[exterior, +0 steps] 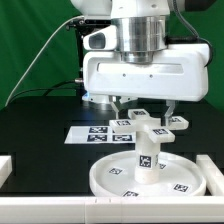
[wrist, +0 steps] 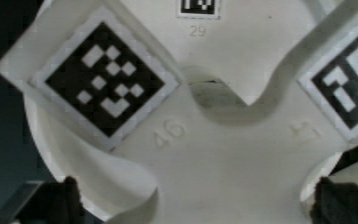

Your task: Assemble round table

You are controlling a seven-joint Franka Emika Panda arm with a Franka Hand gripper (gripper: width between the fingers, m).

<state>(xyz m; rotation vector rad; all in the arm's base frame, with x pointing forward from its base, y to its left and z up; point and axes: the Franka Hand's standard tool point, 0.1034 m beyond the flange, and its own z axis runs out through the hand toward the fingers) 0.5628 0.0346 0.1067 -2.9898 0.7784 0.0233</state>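
The large round rimmed disc lies at the front of the black table. The short cylindrical post stands upright in its middle. On top of the post sits the cross-shaped piece, its arms carrying black-and-white tags. My gripper hangs right over it, open, one finger on each side of the cross. In the wrist view the cross-shaped piece fills the picture. My gripper straddles it, and the dark fingertips show at both sides. Whether they touch it is unclear.
The marker board lies flat behind the disc, toward the exterior view's left. White edge rails border the table at the left, right and front. A green backdrop stands behind.
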